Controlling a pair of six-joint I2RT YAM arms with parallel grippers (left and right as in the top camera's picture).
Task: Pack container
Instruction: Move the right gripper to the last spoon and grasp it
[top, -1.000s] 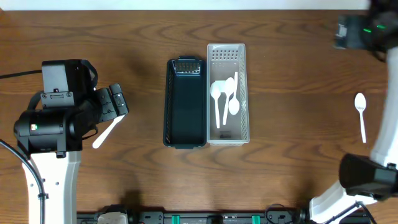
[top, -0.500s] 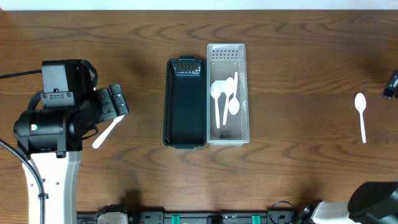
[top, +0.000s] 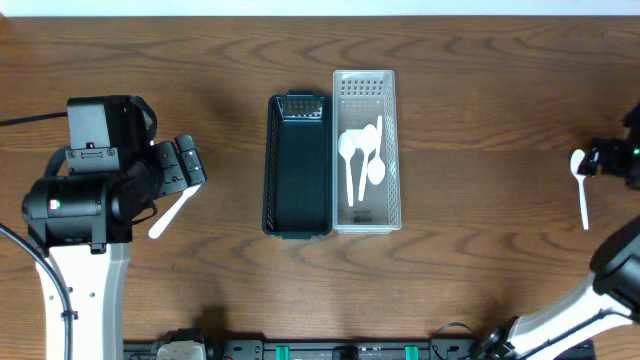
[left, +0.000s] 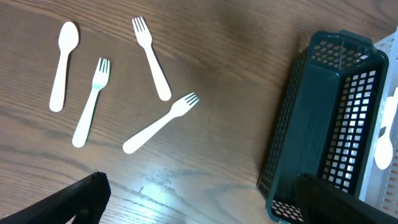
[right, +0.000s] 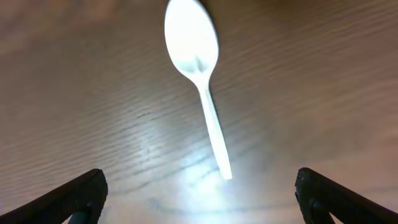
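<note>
While the right gripper (right: 199, 196) hangs spread wide, white spoon (right: 191, 40) centred ahead of it, seemingly untouched.

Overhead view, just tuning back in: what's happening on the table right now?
Cutlery is being packed into two baskets in the middle. The white basket holds several white spoons; the dark basket beside it is empty. The right gripper hovers open over a lone spoon far to the right, not gripping it yet. The left gripper is open and empty above three forks and one spoon lying loose on the left.
</note>
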